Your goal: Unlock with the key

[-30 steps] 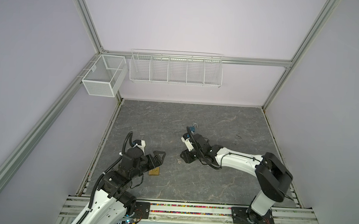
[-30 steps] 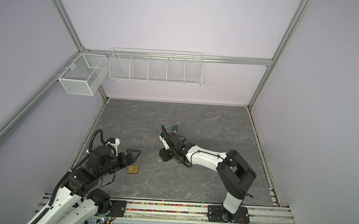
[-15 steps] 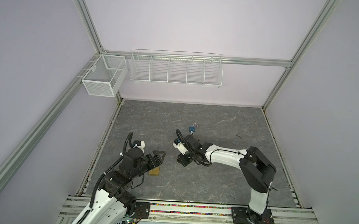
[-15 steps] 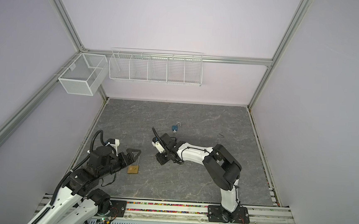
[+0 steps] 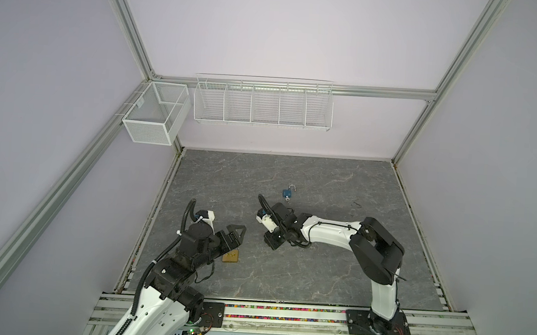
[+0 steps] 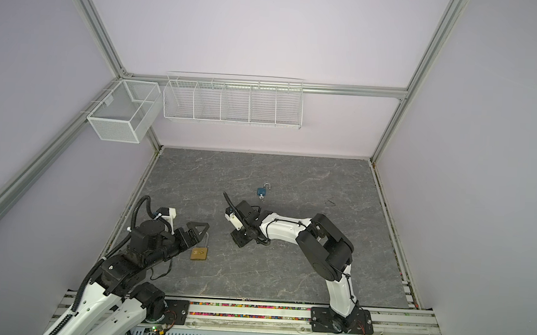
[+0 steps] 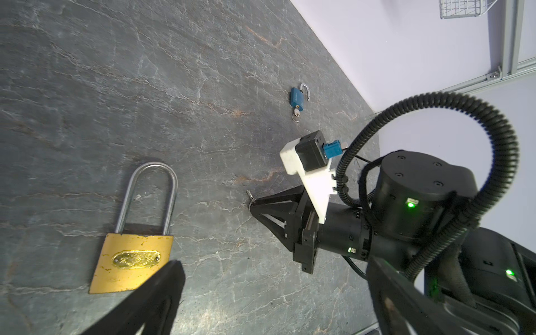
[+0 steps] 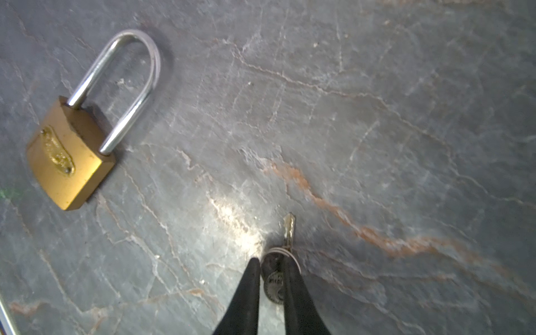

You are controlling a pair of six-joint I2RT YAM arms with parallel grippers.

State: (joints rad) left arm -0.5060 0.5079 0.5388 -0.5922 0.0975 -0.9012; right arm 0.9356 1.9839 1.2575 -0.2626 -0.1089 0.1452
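A brass padlock (image 5: 231,256) (image 6: 199,253) with a long steel shackle lies flat on the grey stone table, its shackle closed (image 7: 130,261) (image 8: 69,156). My left gripper (image 5: 236,234) (image 6: 198,229) (image 7: 275,304) hangs just over it, wide open and empty. My right gripper (image 5: 272,239) (image 6: 239,239) (image 8: 271,278) is a little to the right of the padlock, tips down near the table. Its fingers (image 8: 290,290) are closing on the round head of a small silver key (image 8: 289,229) (image 7: 251,197). The blade sticks out past the tips. In both top views the key is hidden.
A small blue padlock (image 5: 288,193) (image 6: 262,191) (image 7: 297,97) lies farther back with its shackle open and a key in it. Two white wire baskets (image 5: 263,101) (image 5: 154,118) hang on the back walls. A metal rail (image 5: 282,314) runs along the front edge.
The right gripper's jaws have closed in on the key. The right arm's elbow has swung left while the gripper came down near the same spot. The left arm has not moved.
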